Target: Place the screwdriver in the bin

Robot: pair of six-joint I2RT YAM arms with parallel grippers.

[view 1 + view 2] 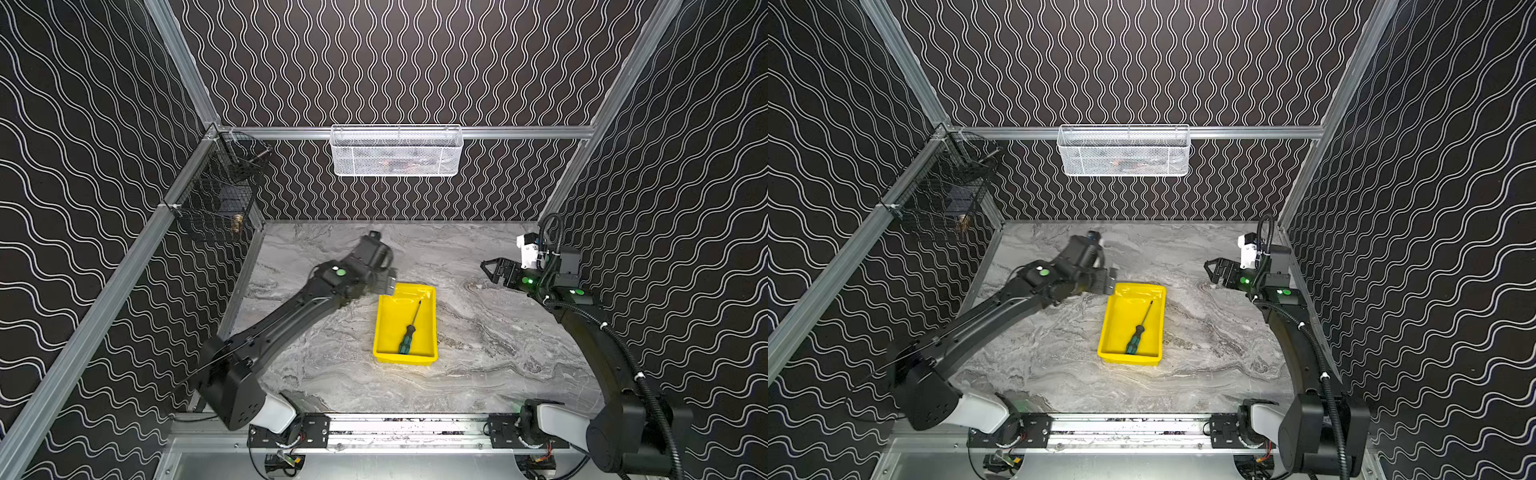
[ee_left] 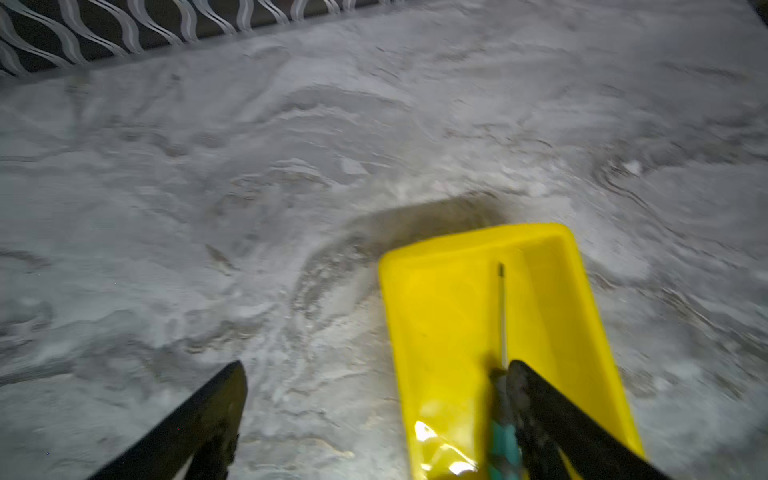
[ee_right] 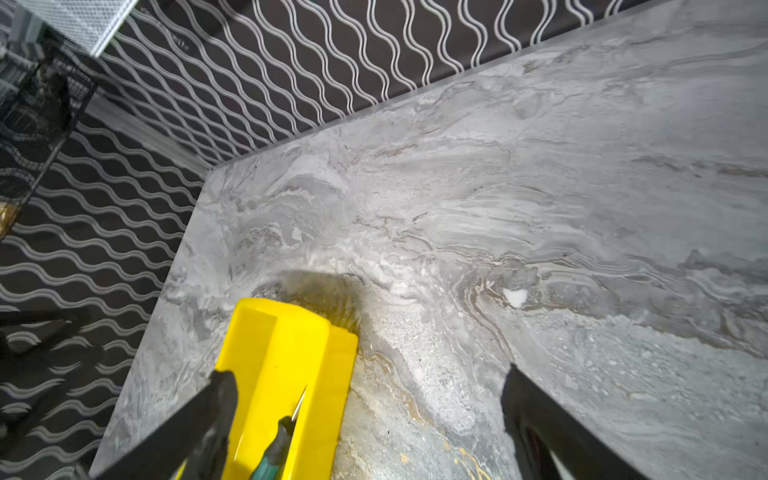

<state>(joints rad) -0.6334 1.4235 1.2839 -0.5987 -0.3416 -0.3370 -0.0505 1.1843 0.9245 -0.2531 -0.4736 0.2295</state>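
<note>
In both top views we see the slim green-and-black-handled screwdriver (image 1: 410, 331) (image 1: 1138, 332) lying inside the shallow yellow plastic bin (image 1: 390, 324) (image 1: 1119, 324). Left wrist view: our left gripper (image 2: 376, 365) stands spread, empty. Right wrist view: our right gripper (image 3: 368, 372) gapes likewise.

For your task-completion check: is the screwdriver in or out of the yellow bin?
In. The screwdriver lies flat on the floor of the bin.

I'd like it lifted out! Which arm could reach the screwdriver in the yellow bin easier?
Probably left: the left tool, open, hangs at the bin's far corner by the screwdriver; the right tool is away near the wall.
</note>
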